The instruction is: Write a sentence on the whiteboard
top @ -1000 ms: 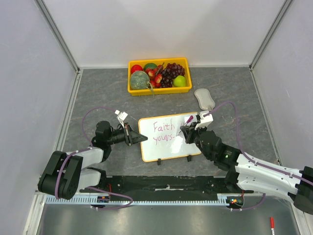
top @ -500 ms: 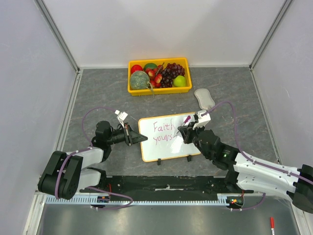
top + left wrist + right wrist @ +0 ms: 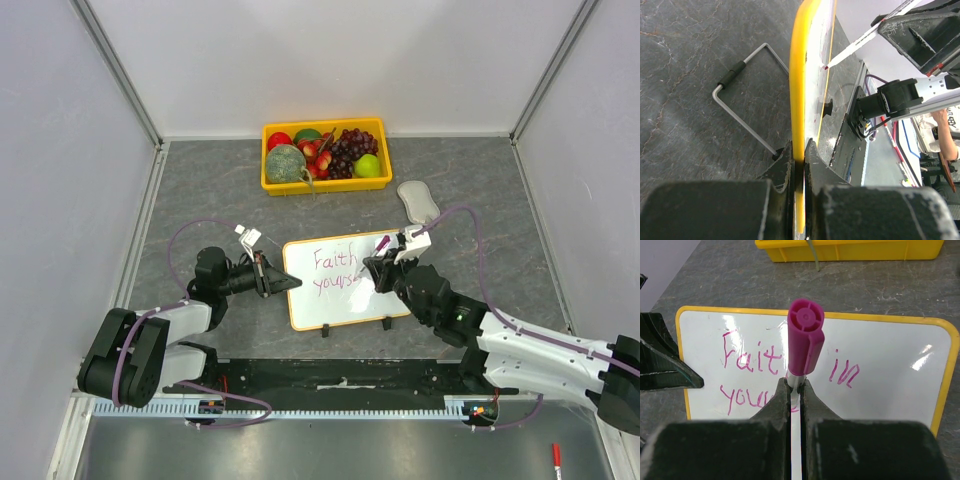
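Whiteboard [image 3: 340, 308] sits mid-table between your arms in the overhead view, with the sentence [image 3: 330, 261] part-written in pink. From the left wrist, your left gripper [image 3: 798, 150] pinches the board's yellow rim tight; hold it rigid so the strokes don't wobble. From the right wrist, your right gripper [image 3: 795, 387] clamps the marker [image 3: 804, 342] over the second line; press lightly, move slowly, and leave room for the remaining letters.

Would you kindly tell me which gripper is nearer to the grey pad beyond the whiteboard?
Right. The right gripper, holding the marker over the right side of the whiteboard, is just short of the grey pad; the left gripper clamps its left edge.
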Available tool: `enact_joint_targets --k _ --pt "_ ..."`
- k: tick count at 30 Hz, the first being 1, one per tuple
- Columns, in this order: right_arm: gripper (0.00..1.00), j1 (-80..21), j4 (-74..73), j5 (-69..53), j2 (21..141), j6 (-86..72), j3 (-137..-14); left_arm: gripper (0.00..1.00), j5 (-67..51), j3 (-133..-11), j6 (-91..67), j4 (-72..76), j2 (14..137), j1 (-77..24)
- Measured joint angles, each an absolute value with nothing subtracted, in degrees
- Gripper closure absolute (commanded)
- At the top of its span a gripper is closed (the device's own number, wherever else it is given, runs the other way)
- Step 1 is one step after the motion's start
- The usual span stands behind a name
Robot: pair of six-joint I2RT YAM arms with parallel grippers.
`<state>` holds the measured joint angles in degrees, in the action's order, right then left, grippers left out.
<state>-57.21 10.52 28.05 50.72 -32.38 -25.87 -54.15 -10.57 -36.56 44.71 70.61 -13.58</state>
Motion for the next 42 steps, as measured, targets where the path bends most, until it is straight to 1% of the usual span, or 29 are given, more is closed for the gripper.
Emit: enact_joint_targets --k 7,19,28,42 --pt "1.00 -57.21 9.67 30.52 49.91 -32.29 -25.87 0.98 -54.15 -10.57 -36.56 44.71 70.61 -13.58" --pt "1.00 -57.19 9.23 31.31 50.28 -31.16 -27.18 0.98 -54.17 -10.57 -36.56 44.71 70.61 -13.58" --pt "1.00 -57.21 10.50 29.26 52.77 -30.96 -27.70 0.98 -54.13 -10.57 -36.56 44.66 70.61 -13.58" --pt "1.00 -57.21 10.68 26.76 52.73 -32.29 -26.61 0.98 -54.13 -10.57 -36.56 44.66 70.63 -13.58"
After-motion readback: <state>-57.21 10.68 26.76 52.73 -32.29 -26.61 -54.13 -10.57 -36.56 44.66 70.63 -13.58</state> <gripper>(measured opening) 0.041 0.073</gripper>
